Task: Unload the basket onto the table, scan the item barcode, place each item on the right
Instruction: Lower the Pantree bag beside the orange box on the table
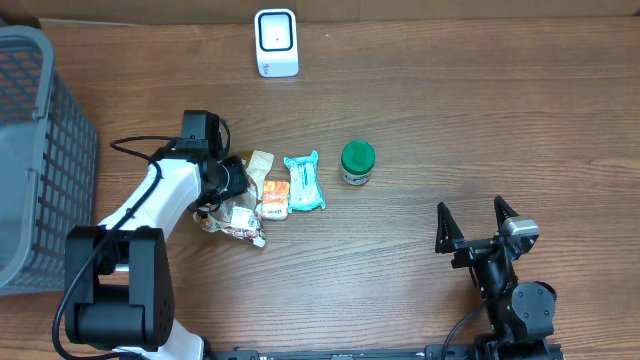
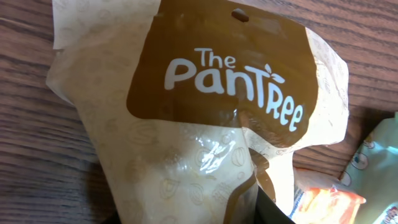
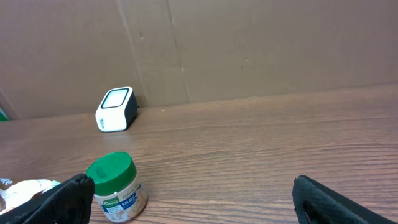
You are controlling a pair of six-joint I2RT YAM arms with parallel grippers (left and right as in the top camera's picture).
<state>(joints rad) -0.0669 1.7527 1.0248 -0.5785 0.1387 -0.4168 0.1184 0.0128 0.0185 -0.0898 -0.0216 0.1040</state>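
A brown wood-grain tabletop (image 1: pixel 450 120) runs back to a plain cardboard wall (image 3: pixel 249 43), where a white scanner (image 1: pixel 276 42) stands. A grey basket (image 1: pixel 40 150) sits at the left edge. The beige pouch (image 2: pixel 205 143) lies mid-tabletop beside other packets (image 1: pixel 303 182), near a green-lidded jar (image 1: pixel 357 161). The left claw (image 1: pixel 235 185) is down on the pouch and seems to pinch it. The right claw (image 1: pixel 470 206) stands spread wide, empty.

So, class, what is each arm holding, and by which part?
The left gripper seems to pinch the PanTree pouch around its middle, below the logo; the contact is mostly hidden. The right gripper is open and empty.
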